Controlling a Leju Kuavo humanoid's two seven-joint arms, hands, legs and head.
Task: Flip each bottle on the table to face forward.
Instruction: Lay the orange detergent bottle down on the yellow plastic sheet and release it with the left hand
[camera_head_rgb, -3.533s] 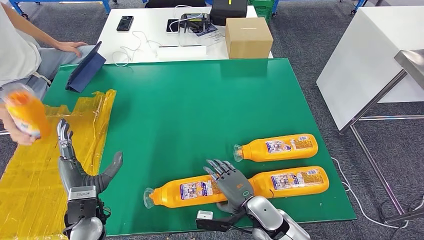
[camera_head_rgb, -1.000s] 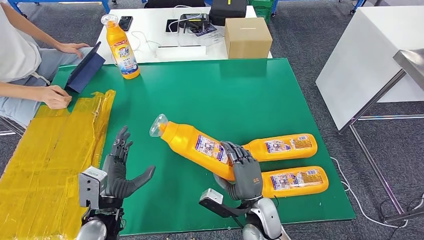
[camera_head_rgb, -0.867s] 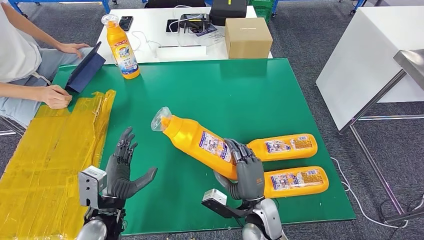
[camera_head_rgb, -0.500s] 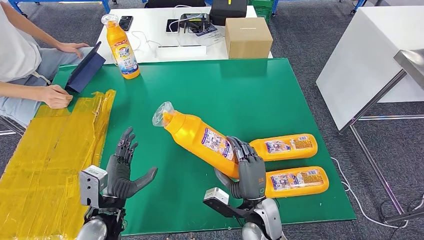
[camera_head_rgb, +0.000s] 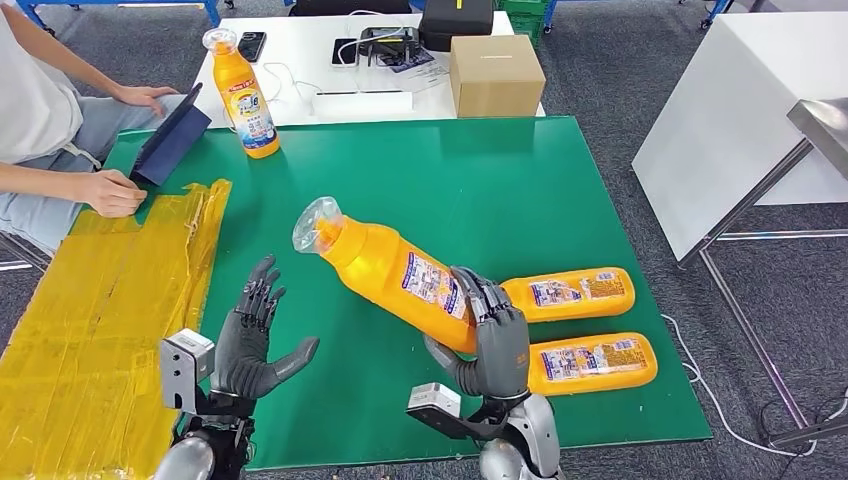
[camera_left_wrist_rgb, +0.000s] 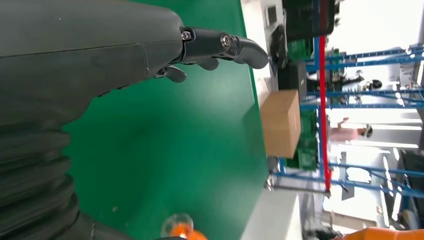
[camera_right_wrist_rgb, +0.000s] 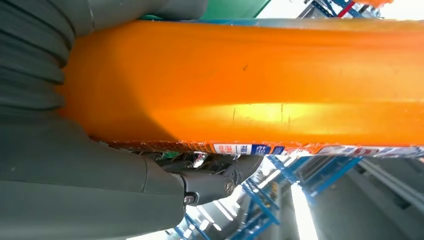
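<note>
Right now my right hand (camera_head_rgb: 492, 345) grips a glossy orange plastic bottle (camera_head_rgb: 390, 272), tilted above the green mat (camera_head_rgb: 450, 190), clear cap up-left; left hand (camera_head_rgb: 250, 335) spread, empty, w/ dark ribbed fingers.

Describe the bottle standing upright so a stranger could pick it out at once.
Start at the green table and go to its far left corner, beside the dark tablet. The orange bottle there stands upright with its clear cap on top; the other three are tilted or lying down near the robot.
</note>
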